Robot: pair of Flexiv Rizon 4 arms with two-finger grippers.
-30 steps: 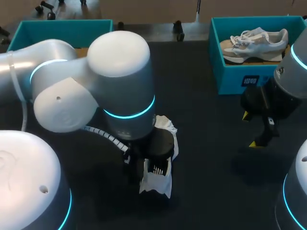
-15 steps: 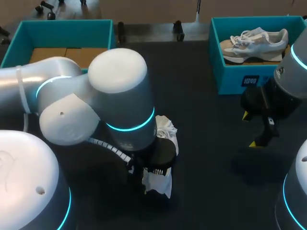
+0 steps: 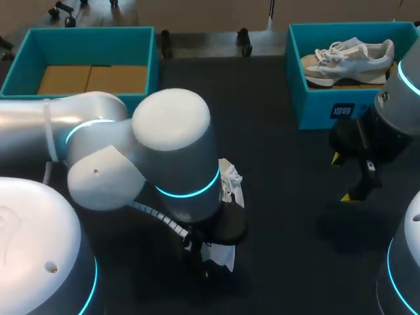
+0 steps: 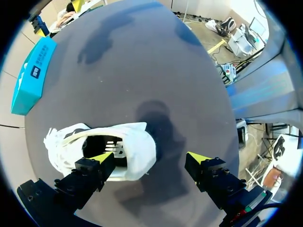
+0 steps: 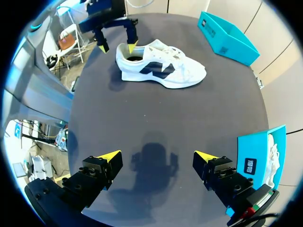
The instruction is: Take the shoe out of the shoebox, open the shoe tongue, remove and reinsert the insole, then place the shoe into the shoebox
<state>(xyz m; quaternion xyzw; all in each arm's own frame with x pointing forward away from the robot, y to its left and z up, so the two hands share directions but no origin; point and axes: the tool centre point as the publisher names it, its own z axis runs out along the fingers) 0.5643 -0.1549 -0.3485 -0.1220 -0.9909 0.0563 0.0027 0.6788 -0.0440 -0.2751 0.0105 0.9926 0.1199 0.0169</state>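
A white shoe with a dark side mark (image 5: 161,64) lies on its sole on the dark table, mostly hidden under my left arm (image 3: 174,157) in the head view, where only bits of it (image 3: 229,178) show. My left gripper (image 4: 150,158) is open at the shoe's heel (image 4: 102,142). One yellow fingertip (image 4: 102,158) is over the shoe's opening and the other over bare table. The right wrist view shows this left gripper (image 5: 117,45) straddling the heel collar. My right gripper (image 5: 157,156) hangs open and empty above the table, well apart from the shoe, near the right shoebox (image 3: 315,98).
The right teal shoebox holds another white shoe (image 3: 348,58). A second teal shoebox (image 3: 152,46) with a cardboard floor stands at the back left. Bare dark table (image 3: 289,197) lies between the shoe and my right gripper (image 3: 351,177).
My left arm has swung toward the table's front, uncovering the back-left shoebox. It now hides more of the shoe in the head view. My right arm has not moved.
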